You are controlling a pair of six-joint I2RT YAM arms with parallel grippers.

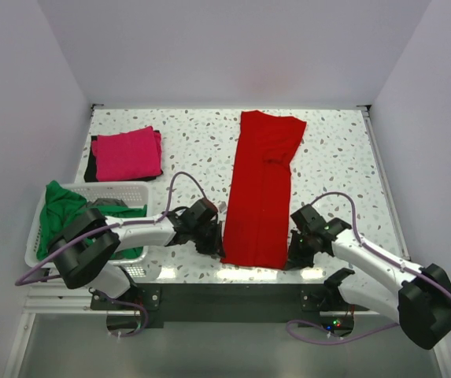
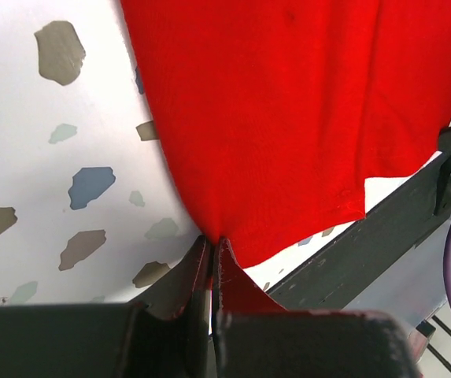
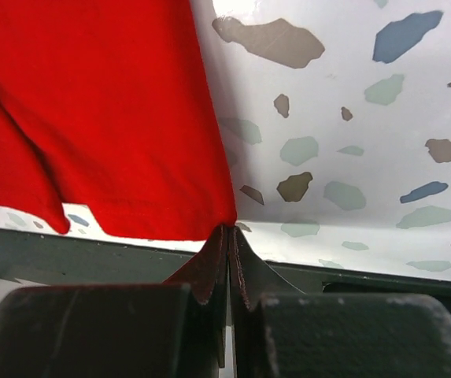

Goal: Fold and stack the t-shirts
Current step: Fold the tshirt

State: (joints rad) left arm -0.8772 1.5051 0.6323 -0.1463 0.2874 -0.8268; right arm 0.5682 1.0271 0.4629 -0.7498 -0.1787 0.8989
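Corners pinched: the left end effector (image 2: 212, 248) and right end effector (image 3: 229, 236) each clamp a near corner of the red t-shirt (image 1: 263, 189), a long strip on the table (image 1: 335, 157). A slight adjustment seems next, calling for both to pull the near end evenly.

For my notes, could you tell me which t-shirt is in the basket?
The green t-shirt, inside the white basket; the red t-shirt lies flat mid-table, the pink t-shirt folded far left.

White laundry basket (image 1: 123, 192) at left near edge — on speckled terrazzo table (image 1: 197, 150).
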